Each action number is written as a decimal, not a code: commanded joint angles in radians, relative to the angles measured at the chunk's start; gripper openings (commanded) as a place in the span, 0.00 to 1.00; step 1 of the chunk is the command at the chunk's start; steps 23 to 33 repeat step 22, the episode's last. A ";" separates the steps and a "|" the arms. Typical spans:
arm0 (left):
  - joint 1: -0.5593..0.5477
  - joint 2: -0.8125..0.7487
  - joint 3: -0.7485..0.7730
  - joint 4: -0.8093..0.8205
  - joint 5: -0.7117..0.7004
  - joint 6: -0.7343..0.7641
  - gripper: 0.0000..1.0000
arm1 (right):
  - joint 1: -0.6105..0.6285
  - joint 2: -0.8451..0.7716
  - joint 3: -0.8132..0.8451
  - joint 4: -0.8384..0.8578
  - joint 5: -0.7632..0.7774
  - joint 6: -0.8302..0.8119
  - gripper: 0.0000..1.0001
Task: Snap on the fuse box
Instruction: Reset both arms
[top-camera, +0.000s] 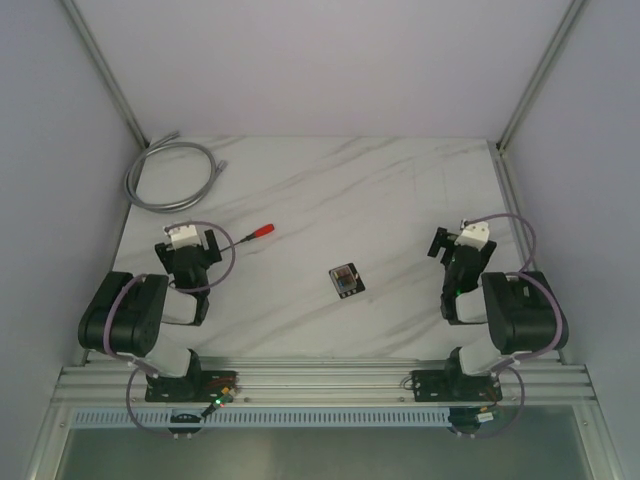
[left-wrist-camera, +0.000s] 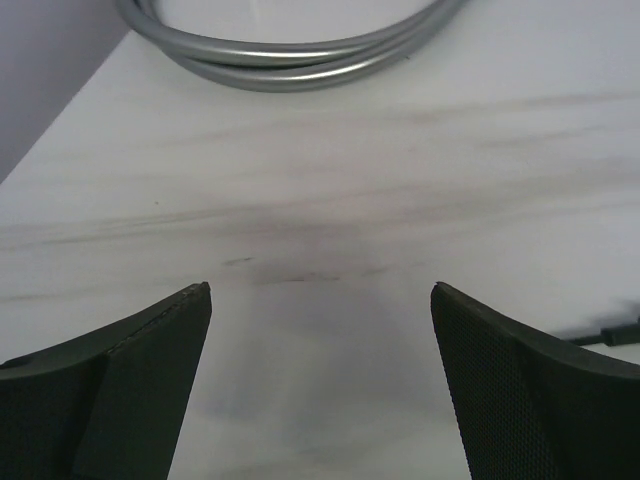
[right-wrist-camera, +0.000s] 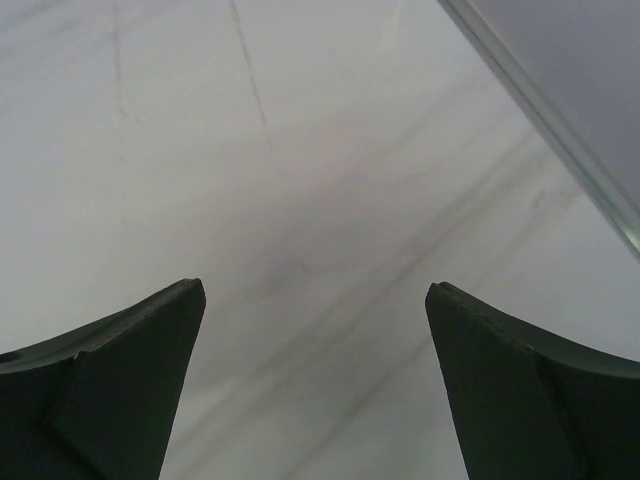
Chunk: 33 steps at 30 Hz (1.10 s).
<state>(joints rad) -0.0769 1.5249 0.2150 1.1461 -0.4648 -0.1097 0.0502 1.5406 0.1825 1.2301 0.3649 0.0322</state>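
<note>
top view: white marbled table (top-camera: 350, 190) inside a pale-walled enclosure; two arms bolted at the near edge. the fuse box (top-camera: 346, 280) lies flat on the table, roughly mid-width and toward the near side, between the two arms and well apart from both; it sits turned at a slight angle to the table edge; its slots are too small to make out.

left gripper (left-wrist-camera: 320, 290): jaws spread wide, nothing between them, only bare tabletop showing in the gap; it sits over the left part of the table, facing the far-left corner. a grey cable coil (left-wrist-camera: 290, 50) lies ahead of it near the far edge. a red-handled tool (top-camera: 262, 232) lies just to the right of this gripper, apart from the fuse box.

right gripper (right-wrist-camera: 315, 285): jaws likewise wide apart and holding nothing; bare marble beneath; it sits at the right side of the table, with the metal frame rail (right-wrist-camera: 540, 110) of the enclosure running diagonally at upper right in the wrist view.

neither gripper touches the fuse box.
</note>
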 joint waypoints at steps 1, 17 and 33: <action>0.011 0.027 0.003 0.177 0.147 0.071 1.00 | -0.044 -0.014 0.051 0.062 -0.145 -0.001 1.00; 0.014 0.027 0.017 0.142 0.171 0.080 1.00 | -0.042 -0.019 0.049 0.055 -0.145 -0.004 1.00; 0.014 0.026 0.017 0.141 0.169 0.080 1.00 | -0.043 -0.020 0.049 0.055 -0.145 -0.004 1.00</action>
